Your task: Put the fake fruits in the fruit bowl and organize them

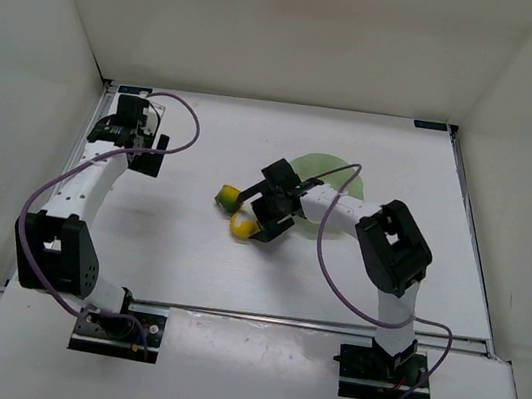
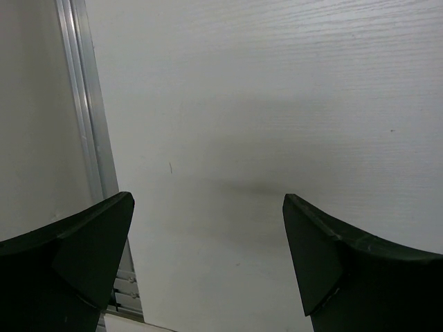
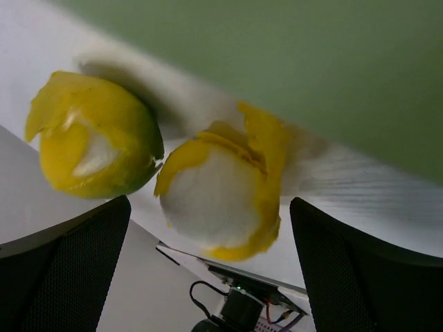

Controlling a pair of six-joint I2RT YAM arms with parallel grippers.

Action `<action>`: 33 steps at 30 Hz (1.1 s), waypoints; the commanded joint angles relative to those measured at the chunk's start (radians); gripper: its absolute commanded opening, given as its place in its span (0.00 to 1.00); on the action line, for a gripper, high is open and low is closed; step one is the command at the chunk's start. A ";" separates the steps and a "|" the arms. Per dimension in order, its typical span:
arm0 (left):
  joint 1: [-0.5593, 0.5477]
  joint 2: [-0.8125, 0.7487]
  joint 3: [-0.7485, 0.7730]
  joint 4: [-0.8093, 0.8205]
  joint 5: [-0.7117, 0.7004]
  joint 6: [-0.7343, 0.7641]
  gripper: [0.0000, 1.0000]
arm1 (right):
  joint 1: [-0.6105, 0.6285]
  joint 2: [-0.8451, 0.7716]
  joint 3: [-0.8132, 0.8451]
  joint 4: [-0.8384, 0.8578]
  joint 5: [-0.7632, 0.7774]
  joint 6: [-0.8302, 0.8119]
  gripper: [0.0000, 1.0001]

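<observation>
Fruits (image 3: 221,200) lie near the spread right fingers (image 3: 360,270) (left fingers (image 2: 69,263) spread too).

No text, brand, number or sign can be read in any view. The small blue marks (image 1: 430,125) at the tabletop's (image 1: 214,141) far edge are too small to be made out.

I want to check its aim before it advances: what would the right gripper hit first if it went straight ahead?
Most likely the yellow-and-white fruit, centred between the fingers of the open right gripper, though depth is unclear.
</observation>
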 commanded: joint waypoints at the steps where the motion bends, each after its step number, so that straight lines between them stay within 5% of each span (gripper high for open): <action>1: 0.019 -0.055 -0.011 0.015 0.032 -0.015 1.00 | 0.005 0.050 0.076 0.036 -0.057 0.096 1.00; 9: 0.094 -0.065 -0.040 0.015 0.074 -0.006 1.00 | 0.005 0.082 0.055 0.045 -0.079 0.136 0.82; 12: 0.105 -0.065 -0.040 0.015 0.083 -0.006 1.00 | 0.005 0.082 0.055 0.045 -0.088 0.127 0.69; 14: 0.114 -0.056 -0.040 0.015 0.094 -0.006 1.00 | 0.005 0.073 0.055 0.034 -0.088 0.126 0.46; 17: 0.114 -0.056 -0.031 0.015 0.112 -0.006 1.00 | 0.005 0.064 0.091 0.001 -0.086 0.064 0.32; 22: 0.114 -0.056 -0.031 0.015 0.121 -0.006 1.00 | 0.023 0.005 0.207 -0.108 0.044 -0.125 0.31; 33: 0.035 -0.004 -0.011 -0.027 0.167 -0.006 1.00 | 0.033 -0.237 0.160 -0.119 0.153 -0.465 0.26</action>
